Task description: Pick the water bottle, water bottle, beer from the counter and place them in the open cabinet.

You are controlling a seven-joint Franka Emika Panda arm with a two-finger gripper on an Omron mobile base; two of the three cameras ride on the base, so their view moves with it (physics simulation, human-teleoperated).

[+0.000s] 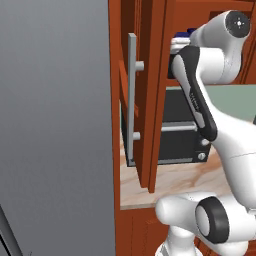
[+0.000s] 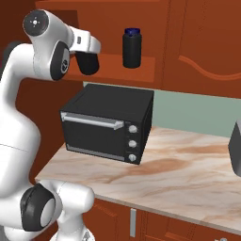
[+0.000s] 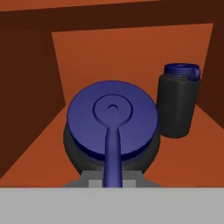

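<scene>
Right now my pincer (image 2: 87, 63) is up inside the open cabinet (image 2: 141, 66), and a water bottle (image 3: 111, 127) sits directly in front of it — so close that its dark blue lid (image 3: 113, 116) with the loop strap is almost all I see from the hand view; the black body bulges out just under the lid, held tilted in my pincer over the cabinet shelf (image 3: 39, 153). My finger tips are hidden beneath the bottle, but the pincer is pinching it. Beyond this bottle and off to its right in the hand view stands the second water bottle (image 3: 177, 100), upright on the same shelf, apart from the first one, near the back wall; from the right base view it (image 2: 132, 48) is just to the right of my hand. Below my pincer sits the black oven (image 2: 108, 123) on the counter (image 2: 188, 174). To the left of my arm hangs the cabinet door (image 1: 150, 100) with its grey bar handle (image 1: 132, 92), swung open.
</scene>
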